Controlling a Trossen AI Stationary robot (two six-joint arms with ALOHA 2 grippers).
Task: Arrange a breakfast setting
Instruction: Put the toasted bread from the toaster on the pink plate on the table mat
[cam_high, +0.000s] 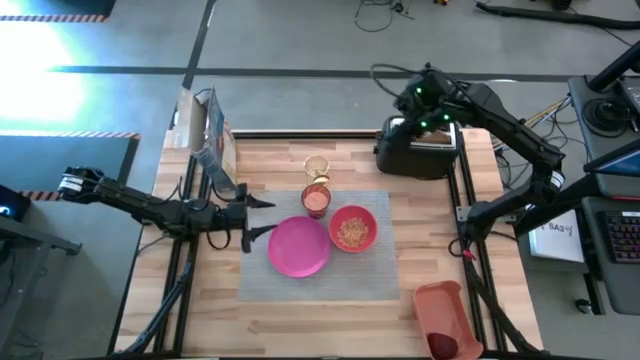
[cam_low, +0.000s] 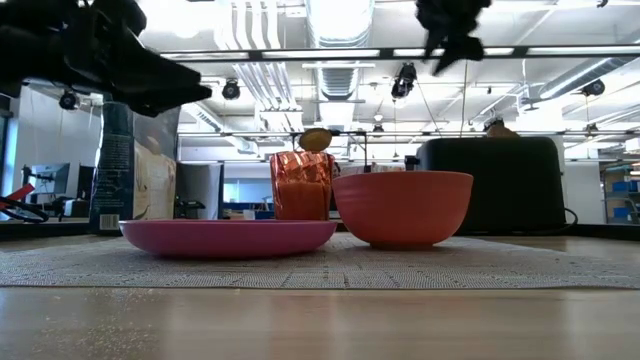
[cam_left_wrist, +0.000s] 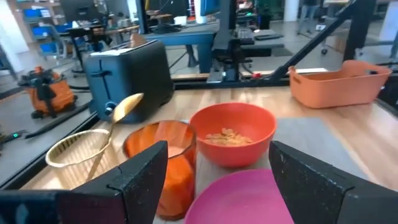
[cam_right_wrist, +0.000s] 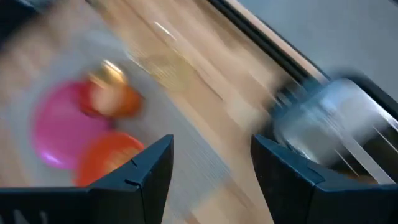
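- Nearest me on the desk (cam_high: 300, 320) lies the grey placemat (cam_high: 320, 285); I place everything by it. The tray (cam_high: 445, 315) sits off its near right corner, something dark red inside, maybe the apple.
- On the placemat: pink plate (cam_high: 298, 246), orange bowl (cam_high: 352, 228) just beside it holding cereal, orange cup (cam_high: 316, 201) behind them.
- My left gripper (cam_high: 262, 217) hovers at the placemat's left edge, fingers spread wide, holding nothing.
- Just beyond the placemat's far edge stands the glass (cam_high: 317, 166) with the gold spoon (cam_left_wrist: 119, 114) in it.
- Farthest, past the far right corner, my right gripper (cam_high: 432, 118) hangs over the toaster (cam_high: 418, 150), fingers (cam_right_wrist: 140, 171) parted and empty.
- I judge fetching toast is the step: I'd centre over the slot, descend straight, and close gently.
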